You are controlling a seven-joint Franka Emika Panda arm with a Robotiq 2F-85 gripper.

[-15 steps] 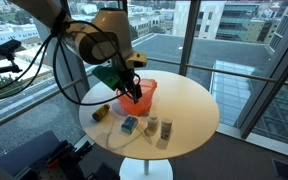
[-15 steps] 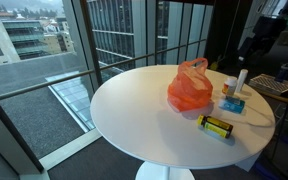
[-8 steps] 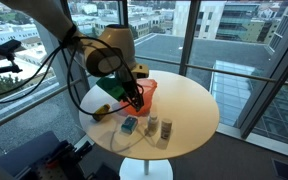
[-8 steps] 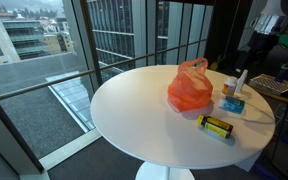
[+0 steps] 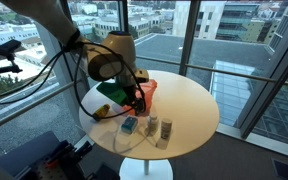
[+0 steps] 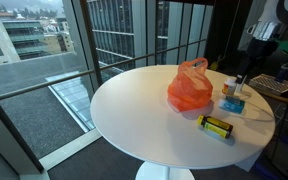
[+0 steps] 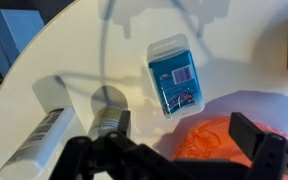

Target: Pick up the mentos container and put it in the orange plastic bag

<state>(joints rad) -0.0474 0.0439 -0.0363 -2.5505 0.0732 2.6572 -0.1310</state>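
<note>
The mentos container point(image 7: 176, 75) is a flat blue box with a clear lid, lying on the round white table. It also shows in both exterior views point(image 5: 130, 125) point(image 6: 233, 104). The orange plastic bag point(image 7: 209, 140) sits crumpled right beside it, seen in both exterior views too point(image 5: 144, 92) point(image 6: 190, 88). My gripper point(image 7: 169, 150) is open and empty. It hangs above the bag's edge and the blue box, touching neither, and shows in both exterior views point(image 5: 134, 100) point(image 6: 248, 68).
Two small upright bottles point(image 7: 111, 112) point(image 7: 39, 140) stand close to the blue box, also in an exterior view point(image 5: 152, 125) point(image 5: 166, 130). A yellow-and-black cylinder point(image 6: 217, 127) lies near the table edge point(image 6: 134, 140). Glass walls surround the table.
My gripper has come down. The objects on the table have not moved.
</note>
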